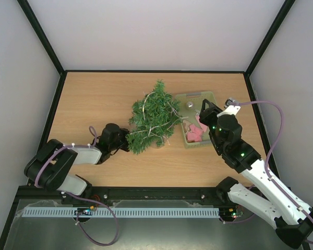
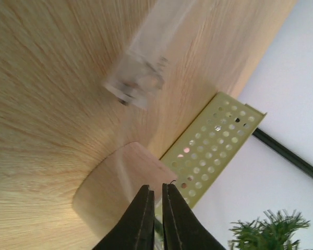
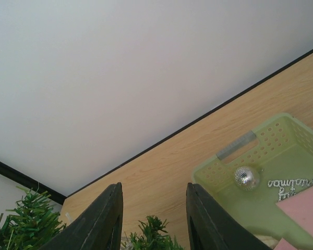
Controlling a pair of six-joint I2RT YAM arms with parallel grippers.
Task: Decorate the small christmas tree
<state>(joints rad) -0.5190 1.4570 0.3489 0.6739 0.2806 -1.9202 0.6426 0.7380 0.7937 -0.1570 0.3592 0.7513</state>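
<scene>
The small christmas tree (image 1: 154, 117) sits in the middle of the counter (image 1: 94, 99), a dark green, bristly cone with its tip toward the far edge and a thin whitish strand (image 1: 146, 101) looped across its branches. From here I can't tell whether it stands straight or leans. Just to its right is a pale green perforated basket (image 1: 190, 97), holding a silver glitter ball (image 3: 247, 177), a silvery lettered ornament (image 3: 295, 185) and some pink pieces (image 1: 195, 133). The left tool (image 2: 157, 208) is low at the tree's near left branches, fingers pressed together above a round wooden disc (image 2: 115, 182); whether it pinches anything I can't tell. The right tool (image 3: 154, 219) hangs over the basket's right side, fingers spread and empty.
</scene>
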